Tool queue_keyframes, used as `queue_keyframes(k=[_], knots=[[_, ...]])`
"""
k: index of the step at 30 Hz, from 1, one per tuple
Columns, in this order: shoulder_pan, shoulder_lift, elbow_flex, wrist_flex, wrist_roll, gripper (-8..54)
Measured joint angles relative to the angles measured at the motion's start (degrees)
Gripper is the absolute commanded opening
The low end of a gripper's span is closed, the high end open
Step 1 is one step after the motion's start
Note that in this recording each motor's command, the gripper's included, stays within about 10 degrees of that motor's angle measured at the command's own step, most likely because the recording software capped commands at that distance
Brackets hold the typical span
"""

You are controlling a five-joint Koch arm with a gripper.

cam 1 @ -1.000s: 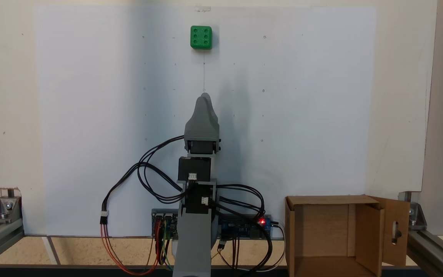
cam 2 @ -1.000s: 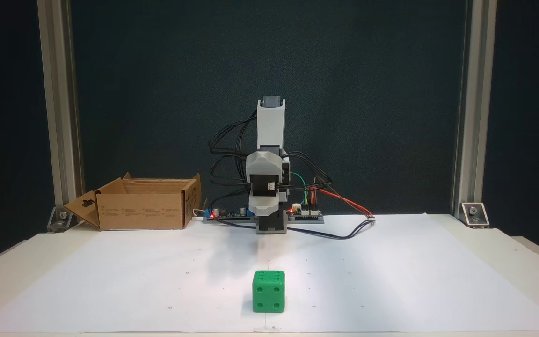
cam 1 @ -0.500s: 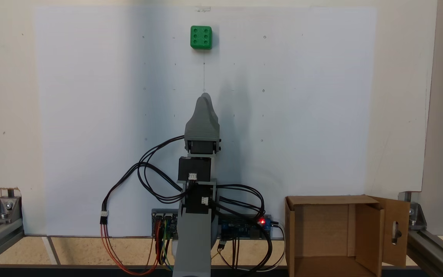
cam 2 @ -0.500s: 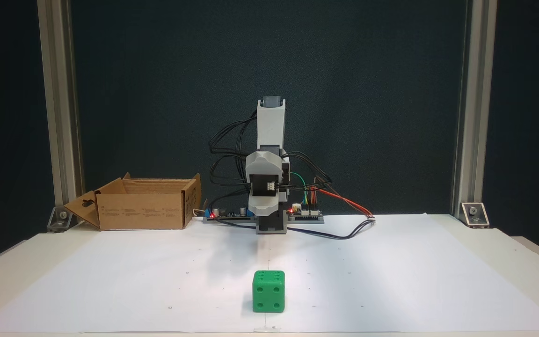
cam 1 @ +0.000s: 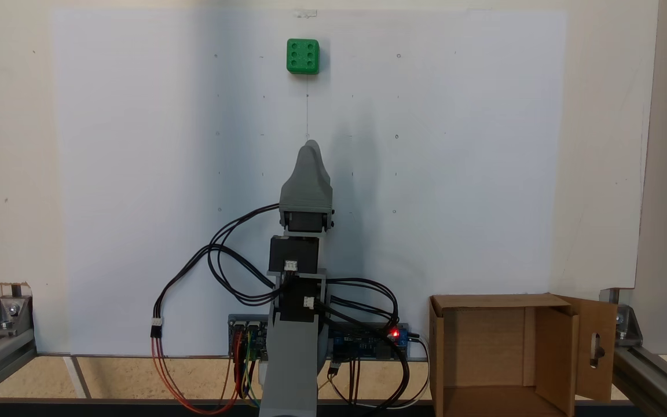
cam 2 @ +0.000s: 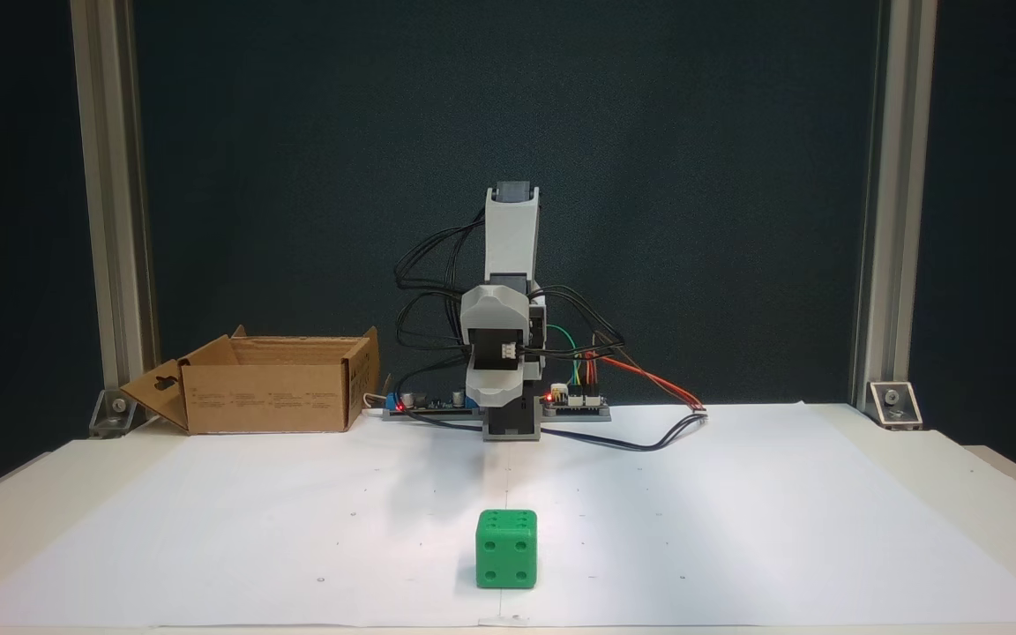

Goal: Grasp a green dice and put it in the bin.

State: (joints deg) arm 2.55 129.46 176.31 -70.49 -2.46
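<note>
The green dice (cam 1: 303, 56) sits on the white sheet (cam 1: 136, 174) at 12 o'clock from your gripper (cam 1: 308, 146), well apart. It looks light, stiff and smooth; take two opposite flat faces. I cannot tell the jaw opening.

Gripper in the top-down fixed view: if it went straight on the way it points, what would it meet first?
Probably the green dice: the gripper points up the sheet almost at it, bare paper between. Its height is unclear.
</note>
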Motion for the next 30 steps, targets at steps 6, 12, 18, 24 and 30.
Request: queue_keyframes(k=[6,12,18,24,30], knots=[[0.62,0.00,0.00,0.00,-0.09,44.6],[0.44,0.00,0.00,-1.14,-0.09,44.5],[1.58,0.00,-4.48,8.09,-0.09,44.5],[4.31,0.00,-21.88,31.55,-0.09,42.7],[2.81,0.00,-31.03,54.40,-0.09,42.3]])
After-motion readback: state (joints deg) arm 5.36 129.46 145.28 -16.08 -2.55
